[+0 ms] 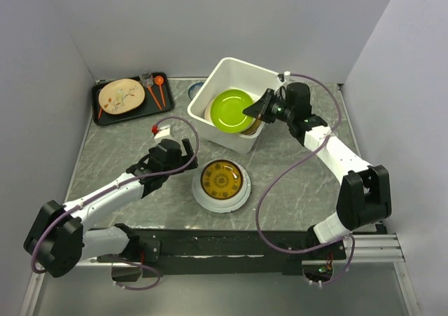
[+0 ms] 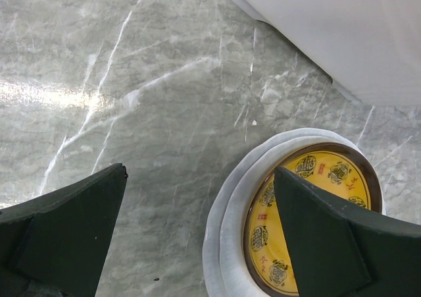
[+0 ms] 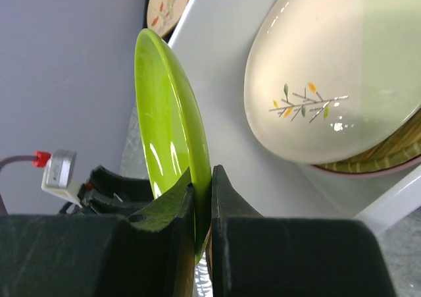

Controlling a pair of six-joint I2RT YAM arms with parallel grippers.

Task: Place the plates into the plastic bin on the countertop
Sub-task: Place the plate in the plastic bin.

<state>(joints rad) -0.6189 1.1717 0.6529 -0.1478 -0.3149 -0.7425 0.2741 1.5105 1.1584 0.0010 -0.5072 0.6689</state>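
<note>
Right arm (image 1: 329, 144) extended across the dark grey-green veined worktop (image 1: 294, 183) to the white rectangular plastic bin (image 1: 210, 85). Right jaws clamped narrowly on the rim of one round lime-green plate (image 3: 168, 145), held over the bin's contents. Left arm (image 1: 112, 190) stretched low, left jaws spread wide and empty just beside the worktop stack. Inside the bin: one cream plate with a twig motif (image 3: 329, 66) over one woven yellow plate (image 3: 401, 139). On the worktop: one yellow patterned plate (image 1: 221, 179) atop two white plates (image 2: 223, 244). On the flat black tray (image 1: 101, 118): one cream patterned plate (image 1: 120, 96).
</note>
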